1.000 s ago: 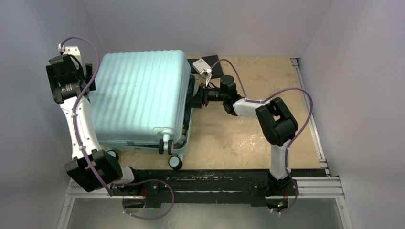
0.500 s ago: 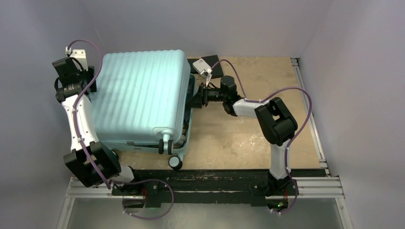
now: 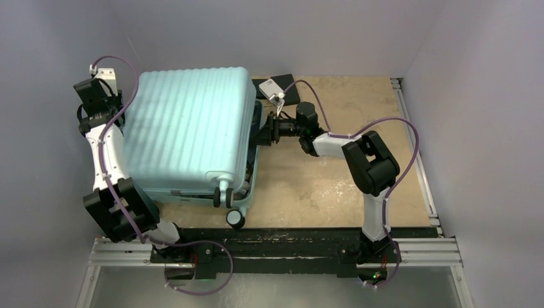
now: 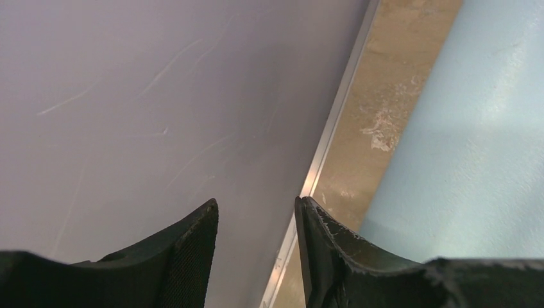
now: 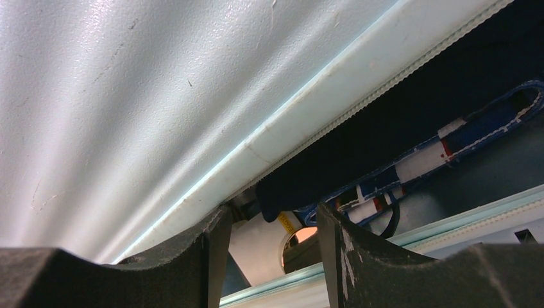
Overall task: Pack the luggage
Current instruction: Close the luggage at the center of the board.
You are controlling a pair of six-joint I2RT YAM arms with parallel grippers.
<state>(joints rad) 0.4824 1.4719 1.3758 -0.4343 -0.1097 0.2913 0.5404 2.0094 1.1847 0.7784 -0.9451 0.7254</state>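
Observation:
The pale mint ribbed luggage (image 3: 189,131) lies flat at the left, its lid down but slightly ajar on the right side, wheels toward the near edge. My right gripper (image 3: 262,135) is open at that gap; in the right wrist view (image 5: 269,215) its fingers frame the lid rim (image 5: 289,122), with dark cloth (image 5: 385,128), a blue-white-red strap (image 5: 442,151) and a white item (image 5: 260,240) inside. My left gripper (image 3: 110,86) is open and empty beside the luggage's far-left corner; the left wrist view (image 4: 256,208) shows the wall and the luggage's shell (image 4: 468,147).
A black pouch (image 3: 290,93) with a white box (image 3: 272,86) on it lies behind the right gripper. Grey walls (image 4: 160,96) stand close on the left and back. A metal rail (image 3: 417,147) runs along the table's right side.
My left arm has lowered its wrist and moved it slightly in toward the luggage's far-left corner. The right arm and the luggage have stayed put.

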